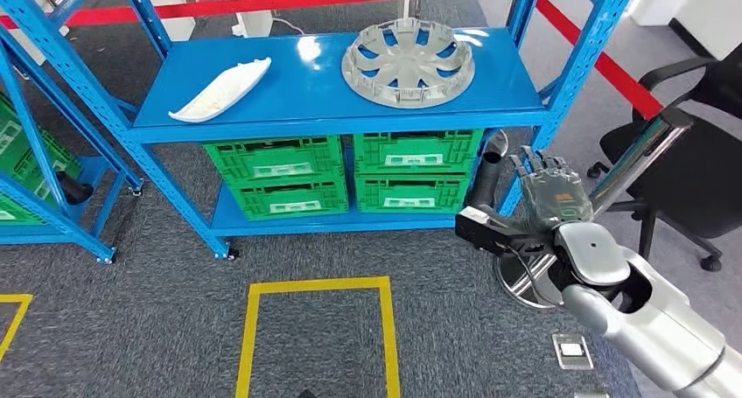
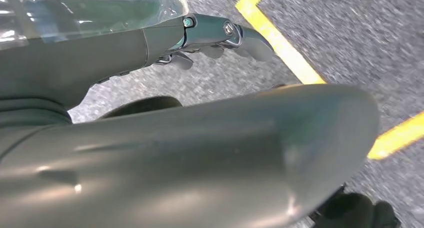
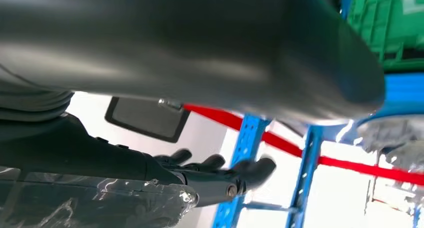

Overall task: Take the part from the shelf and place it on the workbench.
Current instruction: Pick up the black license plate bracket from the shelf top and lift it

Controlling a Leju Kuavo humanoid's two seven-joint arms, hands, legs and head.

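A blue shelf point(image 1: 332, 118) stands ahead of me, and two parts lie on its top board. One is a white curved part point(image 1: 220, 89) at the left, the other a round grey wheel cover point(image 1: 409, 61) at the right. My right hand point(image 1: 549, 192) is raised beside the shelf's right post, below the top board, its fingers point(image 3: 220, 167) stretched out and holding nothing. The wheel cover's rim point(image 3: 385, 133) shows past the thumb in the right wrist view. My left hand point(image 2: 165, 42) hangs over the grey carpet, with its fingers point(image 2: 225, 35) apart and nothing in them.
Green crates point(image 1: 276, 157) fill the lower shelf board. A black office chair point(image 1: 691, 153) with a black base point(image 1: 525, 284) stands close to my right arm. Red barrier tape point(image 1: 306, 0) runs behind the shelf. A yellow floor rectangle point(image 1: 319, 284) lies before it, and a second blue rack point(image 1: 35, 153) stands at the left.
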